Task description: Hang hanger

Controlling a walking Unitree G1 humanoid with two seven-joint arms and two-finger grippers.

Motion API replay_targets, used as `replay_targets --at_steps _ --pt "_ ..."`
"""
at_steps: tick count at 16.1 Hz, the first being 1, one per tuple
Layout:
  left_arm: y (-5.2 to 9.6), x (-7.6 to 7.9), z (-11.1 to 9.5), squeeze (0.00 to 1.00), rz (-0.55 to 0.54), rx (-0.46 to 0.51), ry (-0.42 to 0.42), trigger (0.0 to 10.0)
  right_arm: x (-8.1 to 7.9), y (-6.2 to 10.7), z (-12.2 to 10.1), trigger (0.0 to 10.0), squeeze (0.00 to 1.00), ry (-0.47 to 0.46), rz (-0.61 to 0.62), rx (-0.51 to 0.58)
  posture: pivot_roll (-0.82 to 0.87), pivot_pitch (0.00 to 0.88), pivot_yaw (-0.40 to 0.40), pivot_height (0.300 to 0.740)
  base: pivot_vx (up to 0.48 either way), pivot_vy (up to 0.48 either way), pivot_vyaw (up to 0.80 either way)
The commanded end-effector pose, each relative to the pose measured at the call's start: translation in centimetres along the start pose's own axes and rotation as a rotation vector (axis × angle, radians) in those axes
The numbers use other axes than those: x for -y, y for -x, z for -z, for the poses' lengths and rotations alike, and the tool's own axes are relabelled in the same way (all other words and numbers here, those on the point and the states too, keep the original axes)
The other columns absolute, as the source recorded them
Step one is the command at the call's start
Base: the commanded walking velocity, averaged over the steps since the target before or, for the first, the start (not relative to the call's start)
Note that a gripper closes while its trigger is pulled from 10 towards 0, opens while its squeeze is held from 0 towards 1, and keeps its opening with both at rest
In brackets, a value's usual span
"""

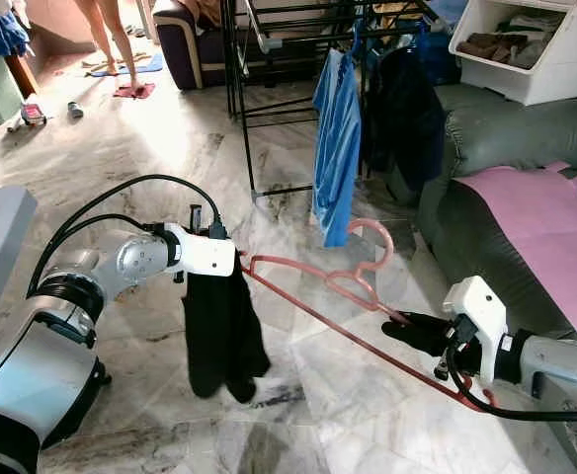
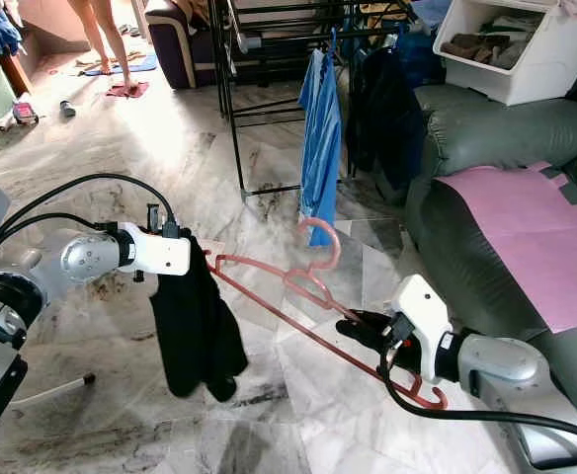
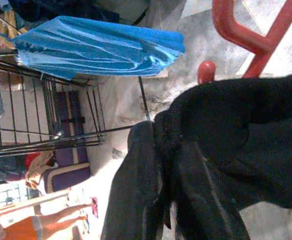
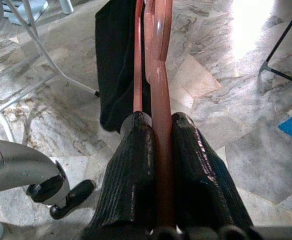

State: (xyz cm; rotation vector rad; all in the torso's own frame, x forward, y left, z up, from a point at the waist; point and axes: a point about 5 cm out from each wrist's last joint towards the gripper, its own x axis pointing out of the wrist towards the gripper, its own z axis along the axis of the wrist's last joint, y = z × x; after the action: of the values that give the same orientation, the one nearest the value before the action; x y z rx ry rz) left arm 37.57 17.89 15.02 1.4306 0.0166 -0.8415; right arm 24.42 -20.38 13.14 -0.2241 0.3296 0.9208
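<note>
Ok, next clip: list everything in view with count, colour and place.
hanger: one, red, held between both arms above the floor
garment: one, black, draped at the hanger's left end
drying rack: one, black, ahead
shirt: one, blue, hanging on the rack
sofa: one, grey-green, right
sheet: one, pink, on the sofa
bin: one, white, atop the sofa
person's legs: far left
left end effector: at the garment
right end effector: shut on the hanger
</note>
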Motion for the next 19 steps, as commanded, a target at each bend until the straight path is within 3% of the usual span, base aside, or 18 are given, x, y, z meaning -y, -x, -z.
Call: replay_targets --at_steps 1,4,7,14,17,19 --pt "0.2 -1.4 -0.1 0.00 -0.050 0.006 -0.005 10.0 -0.5 -0.1 -0.2 10.0 0.00 0.013 -0.041 -0.005 -0.05 0.054 0.035 0.740 0.000 0.000 0.00" --pt "0.3 -1.2 0.0 0.00 -0.054 0.008 0.024 10.0 -0.5 -0.2 -0.3 10.0 0.00 0.012 -0.045 -0.004 -0.06 0.053 0.039 0.740 0.000 0.000 0.00" --pt "-0.3 -0.8 -1.2 0.00 -0.074 0.098 0.099 10.0 -0.5 -0.5 0.2 10.0 0.00 0.023 -0.036 -0.021 -0.06 0.051 0.034 0.740 0.000 0.000 0.00" --pt "-0.3 -1.0 -3.4 0.00 -0.130 0.292 0.172 10.0 0.1 -1.0 1.5 10.0 0.00 0.020 0.042 -0.066 -0.05 0.057 0.026 0.740 0.000 0.000 0.00" --pt "0.7 -4.0 -5.0 0.00 -0.317 0.425 0.192 10.0 -0.7 -1.3 4.4 10.0 0.00 -0.090 0.065 -0.142 -0.05 0.063 0.020 0.740 0.000 0.000 0.00" --pt "2.0 -6.3 -6.6 0.00 -0.492 0.547 0.205 10.0 -0.2 -2.3 7.1 10.0 0.00 -0.261 0.232 -0.184 -0.04 0.068 0.016 0.740 0.000 0.000 0.00"
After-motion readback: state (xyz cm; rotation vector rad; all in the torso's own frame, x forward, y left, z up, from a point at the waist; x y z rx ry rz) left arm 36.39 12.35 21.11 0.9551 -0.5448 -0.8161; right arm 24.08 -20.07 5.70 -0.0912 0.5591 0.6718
